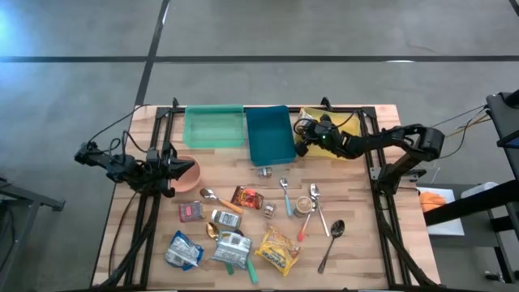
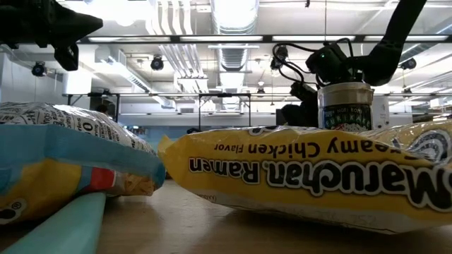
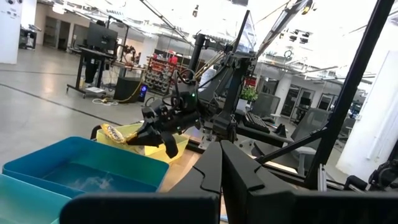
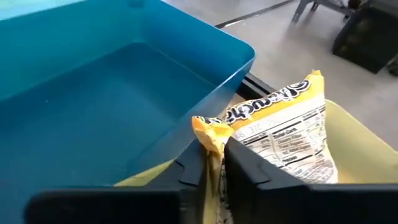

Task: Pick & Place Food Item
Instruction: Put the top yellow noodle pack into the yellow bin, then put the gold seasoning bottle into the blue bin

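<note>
The right claw (image 4: 214, 168) is pinching the corner of a yellow snack bag (image 4: 280, 134) between its 2 fingers, holding it over the yellow bin (image 4: 364, 140), just beside the blue bin (image 4: 205, 50). The left claw (image 3: 219, 163) is sitting pressed together, well apart from the blue bin.

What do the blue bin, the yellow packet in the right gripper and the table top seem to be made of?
Blue bin: likely plastic, smooth, one even colour with a soft sheen.
Yellow packet: thin printed film, glossy and crinkled, pinched by the right gripper.
Table top: wood, with pale planks and visible seams.
</note>
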Controlling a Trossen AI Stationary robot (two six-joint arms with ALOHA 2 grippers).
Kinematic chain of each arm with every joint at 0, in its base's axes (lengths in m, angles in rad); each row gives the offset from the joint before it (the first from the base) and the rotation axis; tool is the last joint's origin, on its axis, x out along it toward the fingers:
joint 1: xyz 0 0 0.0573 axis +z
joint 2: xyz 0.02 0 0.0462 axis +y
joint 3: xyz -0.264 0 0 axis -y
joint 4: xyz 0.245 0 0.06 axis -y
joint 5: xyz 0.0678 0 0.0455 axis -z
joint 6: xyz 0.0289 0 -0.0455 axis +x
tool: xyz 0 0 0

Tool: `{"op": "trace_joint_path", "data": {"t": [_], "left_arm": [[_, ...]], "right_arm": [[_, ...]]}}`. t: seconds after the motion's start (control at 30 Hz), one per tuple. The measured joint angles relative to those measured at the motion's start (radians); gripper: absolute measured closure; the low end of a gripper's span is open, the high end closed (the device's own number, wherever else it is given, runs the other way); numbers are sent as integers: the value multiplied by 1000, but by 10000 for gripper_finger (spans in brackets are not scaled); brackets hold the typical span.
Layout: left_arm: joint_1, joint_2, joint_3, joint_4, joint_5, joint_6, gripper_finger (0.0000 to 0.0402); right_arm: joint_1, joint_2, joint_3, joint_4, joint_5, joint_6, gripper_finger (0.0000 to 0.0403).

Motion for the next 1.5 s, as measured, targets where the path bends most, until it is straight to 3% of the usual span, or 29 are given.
{"op": "trace_joint_path", "data": {"t": [0.27, 0.47, 0.67, 1.03, 1.3, 1.5], "left_arm": [[0, 0, 0, 0, 0, 0, 399], [0, 0, 0, 0, 0, 0, 399], [0, 0, 0, 0, 0, -1, 399], [0, 0, 1, 1, 0, -7, 399], [0, 0, 1, 1, 0, -15, 399], [0, 0, 2, 5, 0, -30, 399]], "right_arm": [[0, -2, 1, -2, 1, 75, 207], [0, -63, 32, -176, 1, 125, 150], [22, -208, 98, -468, -12, 143, 140], [193, -442, 223, -870, -310, 244, 139], [453, -495, 253, -936, -297, 284, 139], [688, -445, 271, -939, -135, 368, 139]]}}
